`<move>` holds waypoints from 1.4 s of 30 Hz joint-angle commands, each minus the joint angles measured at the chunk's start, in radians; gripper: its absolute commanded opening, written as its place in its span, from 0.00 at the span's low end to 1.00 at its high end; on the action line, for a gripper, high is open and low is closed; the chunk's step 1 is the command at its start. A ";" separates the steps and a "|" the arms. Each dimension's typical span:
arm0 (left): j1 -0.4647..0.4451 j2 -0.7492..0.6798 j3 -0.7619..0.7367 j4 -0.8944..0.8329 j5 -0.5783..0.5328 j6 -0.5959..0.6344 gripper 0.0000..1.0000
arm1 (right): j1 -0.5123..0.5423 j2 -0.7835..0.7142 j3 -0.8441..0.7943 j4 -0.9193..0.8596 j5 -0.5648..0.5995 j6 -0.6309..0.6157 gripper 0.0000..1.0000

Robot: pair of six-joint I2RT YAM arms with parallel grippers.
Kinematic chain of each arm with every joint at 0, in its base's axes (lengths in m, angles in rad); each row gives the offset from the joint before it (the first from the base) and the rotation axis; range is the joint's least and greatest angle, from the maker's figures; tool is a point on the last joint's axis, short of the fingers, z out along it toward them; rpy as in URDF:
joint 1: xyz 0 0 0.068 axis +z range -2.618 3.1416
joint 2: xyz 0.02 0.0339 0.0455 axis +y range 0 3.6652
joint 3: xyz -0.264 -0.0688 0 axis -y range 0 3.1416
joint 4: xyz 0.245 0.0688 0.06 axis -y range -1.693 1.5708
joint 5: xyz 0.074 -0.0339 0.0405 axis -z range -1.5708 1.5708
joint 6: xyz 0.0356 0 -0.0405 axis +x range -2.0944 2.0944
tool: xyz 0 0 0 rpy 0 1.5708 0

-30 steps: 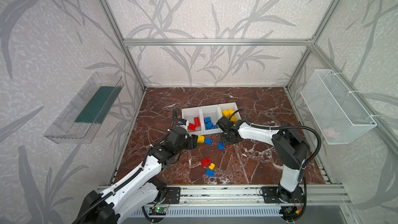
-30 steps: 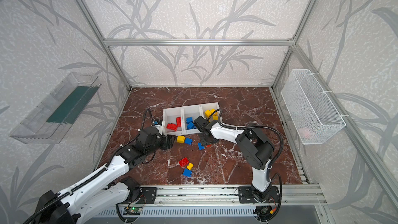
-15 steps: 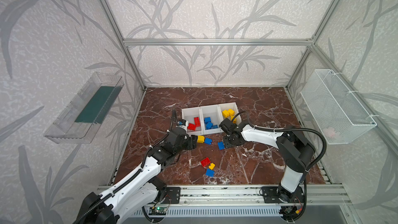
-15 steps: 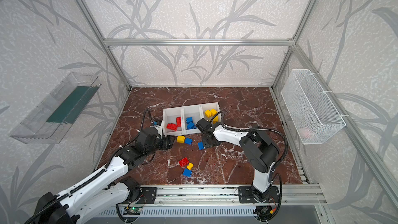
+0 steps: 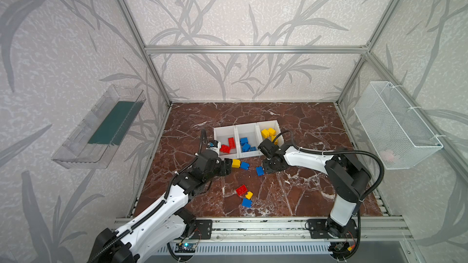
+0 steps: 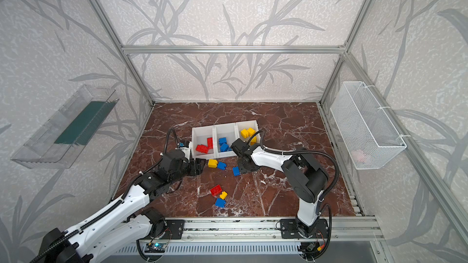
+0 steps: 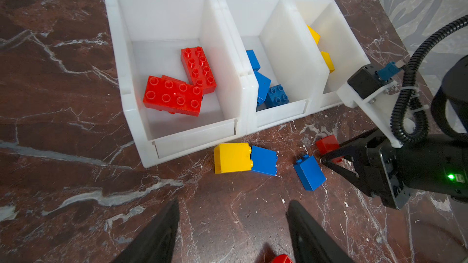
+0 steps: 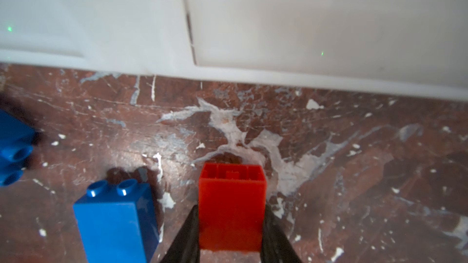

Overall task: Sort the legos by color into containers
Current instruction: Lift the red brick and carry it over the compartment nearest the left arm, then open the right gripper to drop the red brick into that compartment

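Two grippers show: the right gripper (image 8: 231, 209) pinches a small red brick (image 8: 231, 191) lying on the floor just before the white bins (image 8: 304, 21), a hold that may slip in lifting or knock the blue brick (image 8: 114, 223) beside it, its depth cut off from view, while the left gripper (image 7: 233, 203) hangs spread.

Bright, even, diffuse light fills both top views, which are sharp throughout. The loose bricks (image 5: 241, 190) throw only short, soft shadows on the marble floor (image 5: 291, 122). The left wrist view is crisp, its wide lens stretching the white bins (image 7: 162, 11) towards the edges. The right wrist view is softer: the bin wall (image 8: 304, 21) is blurred and washed out, the red brick (image 8: 231, 206) is nearer focus, and a dark shadow lies beside the blue brick (image 8: 114, 223).
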 commanded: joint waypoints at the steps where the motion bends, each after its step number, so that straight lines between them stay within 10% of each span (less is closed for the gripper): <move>1: 0.004 -0.023 -0.016 -0.023 -0.022 -0.015 0.70 | -0.003 -0.027 -0.009 -0.013 0.000 0.007 0.31; 14: 0.004 -0.067 -0.025 -0.074 -0.057 -0.040 0.70 | 0.014 -0.092 0.254 -0.113 -0.028 -0.119 0.30; 31: 0.005 -0.260 -0.105 -0.198 -0.095 -0.143 0.70 | 0.080 0.402 0.955 -0.232 -0.147 -0.196 0.31; 42: 0.004 -0.284 -0.128 -0.200 -0.066 -0.152 0.70 | 0.086 0.435 1.042 -0.271 -0.149 -0.188 0.58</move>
